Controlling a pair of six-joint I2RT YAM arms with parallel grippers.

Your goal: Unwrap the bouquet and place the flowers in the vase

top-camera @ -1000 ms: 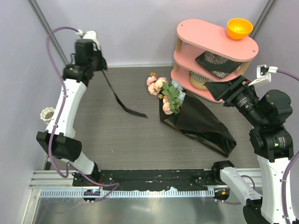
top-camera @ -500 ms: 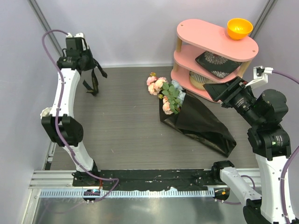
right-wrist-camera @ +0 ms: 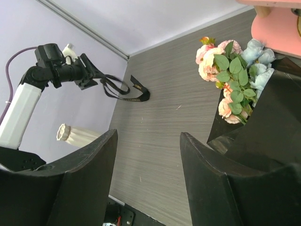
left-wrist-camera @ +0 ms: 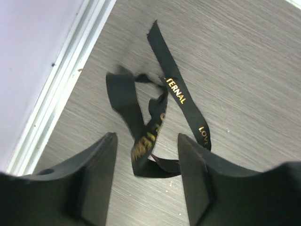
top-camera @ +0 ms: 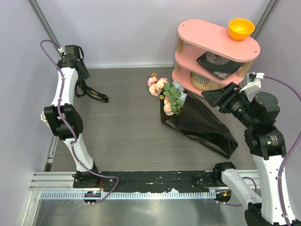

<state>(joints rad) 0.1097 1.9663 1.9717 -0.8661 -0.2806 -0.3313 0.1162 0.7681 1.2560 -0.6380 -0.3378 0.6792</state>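
Just beside the one pink shelf (top-camera: 207, 37) lies the one bouquet (top-camera: 188, 110), mid-table (top-camera: 122, 127), in black paper (top-camera: 207, 125). One orange bowl (top-camera: 241, 28), one flowery plate (top-camera: 218, 63) and one beige container (top-camera: 200, 81) sit on the shelf. One black ribbon (left-wrist-camera: 178, 89) falls from the left gripper (left-wrist-camera: 146, 141), whose jaws are apart and empty. The right gripper (right-wrist-camera: 148, 136) gapes empty too. One vase (right-wrist-camera: 77, 134) stands far left, well apart from the bouquet

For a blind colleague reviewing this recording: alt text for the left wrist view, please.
A loose black ribbon with gold lettering falls crumpled towards the grey wood-grain table, framed by the left gripper's open black fingers. A white rail and lilac wall run along the left.
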